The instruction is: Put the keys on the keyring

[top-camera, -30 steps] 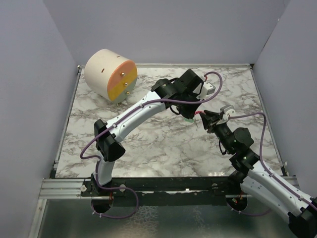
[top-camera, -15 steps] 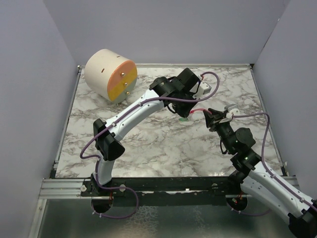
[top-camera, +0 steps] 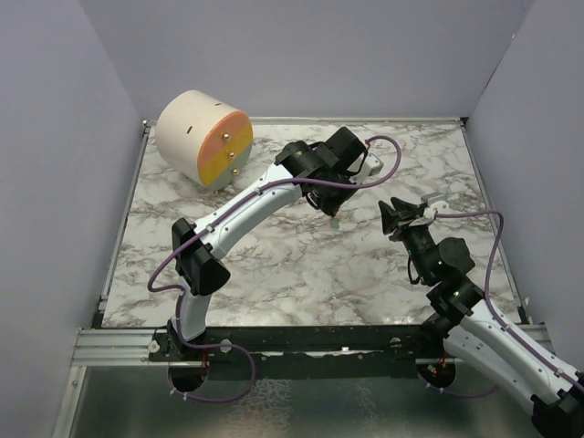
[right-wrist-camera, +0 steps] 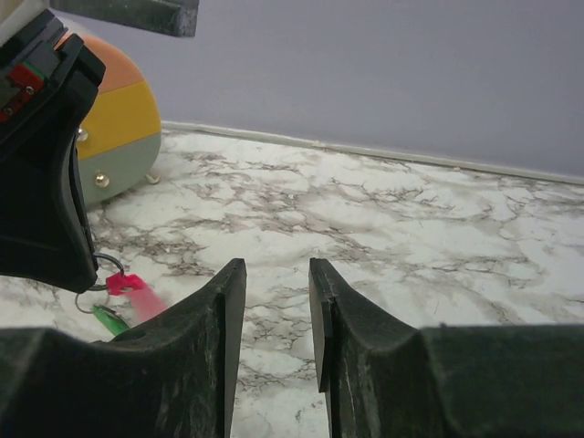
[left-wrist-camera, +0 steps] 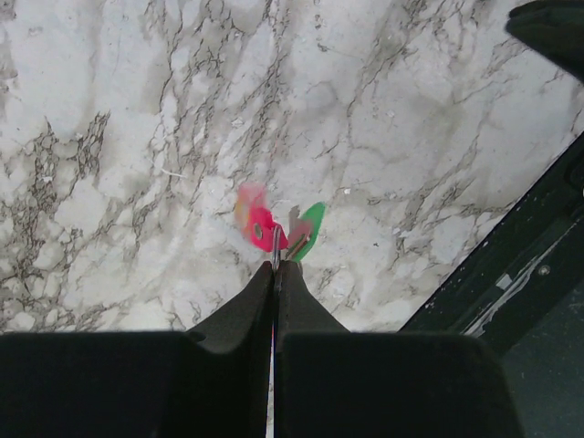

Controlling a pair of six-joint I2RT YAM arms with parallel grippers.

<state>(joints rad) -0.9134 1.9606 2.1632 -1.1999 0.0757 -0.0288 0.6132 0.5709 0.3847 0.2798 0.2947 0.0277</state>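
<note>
Desk (top-camera: 274,265): marble top, with both arms reaching out over it from the near edge.
Right arm (top-camera: 440,260): closest to us, over on the right. The right jaws are parted a modest way with nothing between them, only marble showing through the gap.
Left arm (top-camera: 265,196): stretched further out and bent over the middle of the desk. The left jaws are pinched tight, nipping the keyring (left-wrist-camera: 274,239) by its thin metal ring.
Keyring: hanging clear of the desk under those tips, its pink tag (left-wrist-camera: 260,224) dangling to one side.
Keys (left-wrist-camera: 311,230): one little green piece, swinging right beside the pink tag below the left jaws. It is threaded on the ring.
Drum (top-camera: 203,137): at the far left corner, cream with an orange-and-yellow face, lying on its side, well apart from both arms.
</note>
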